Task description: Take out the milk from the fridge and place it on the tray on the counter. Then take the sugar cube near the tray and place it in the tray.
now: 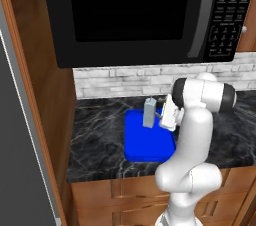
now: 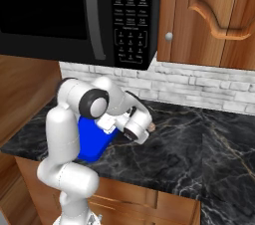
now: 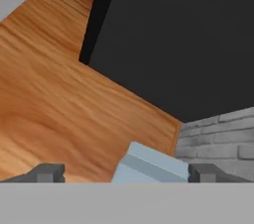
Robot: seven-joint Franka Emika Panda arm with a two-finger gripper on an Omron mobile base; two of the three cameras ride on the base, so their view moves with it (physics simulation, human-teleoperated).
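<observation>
Milk carton (image 1: 149, 112) stands upright on the blue tray (image 1: 145, 145); spread fingers (image 3: 47, 172) flank its top. Pulling away crooked could topple it.

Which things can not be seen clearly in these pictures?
- Gripper contact with the milk: left base view, too small; jaws wide in hand view.
- Tray: right base view, mostly behind the arm.
- Small brownish item on the counter: too small to identify.

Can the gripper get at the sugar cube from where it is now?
Probably yes. The gripper is open by the milk on the tray; the small brown sugar cube lies on bare counter beside it.
</observation>
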